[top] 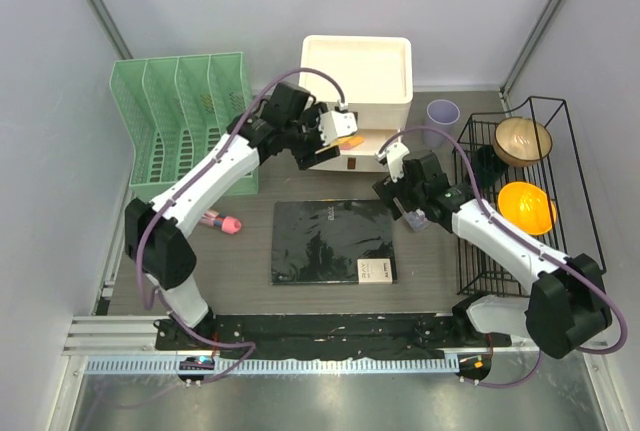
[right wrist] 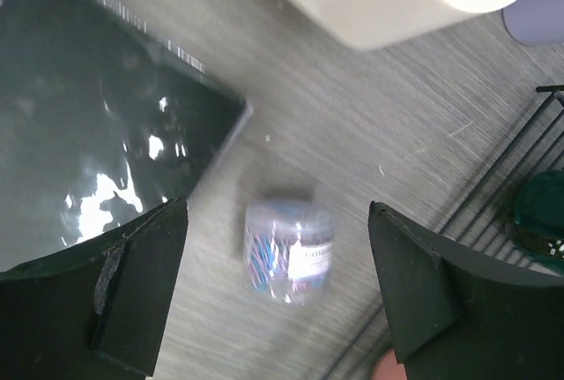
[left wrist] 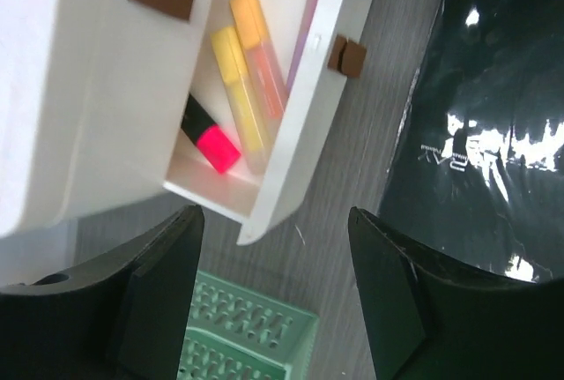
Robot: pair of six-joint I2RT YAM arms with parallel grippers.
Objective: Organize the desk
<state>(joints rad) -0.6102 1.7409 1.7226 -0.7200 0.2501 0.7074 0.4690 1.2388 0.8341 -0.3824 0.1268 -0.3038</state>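
The desk (top: pixel 235 261) carries a white drawer box (top: pixel 357 76) at the back. Its lower drawer (left wrist: pixel 291 124) stands pulled out, with a yellow highlighter (left wrist: pixel 236 85), an orange highlighter (left wrist: pixel 260 49) and a pink-capped marker (left wrist: pixel 211 142) lying inside. My left gripper (left wrist: pixel 273 221) hovers open just in front of that drawer (top: pixel 362 146) with nothing between its fingers. My right gripper (right wrist: pixel 278 212) is open over a small clear jar (right wrist: pixel 289 252) of coloured clips, which lies on the desk between the fingers, untouched. In the top view my left gripper (top: pixel 335 141) and right gripper (top: pixel 410 209) are close together.
A black notebook (top: pixel 333 241) lies mid-desk. A pink highlighter (top: pixel 225 221) rests left of it. A green file rack (top: pixel 180 121) stands back left and a purple cup (top: pixel 443 113) back right. A black wire rack (top: pixel 520 201) on the right holds a wooden bowl (top: pixel 522 139) and an orange bowl (top: pixel 527 206).
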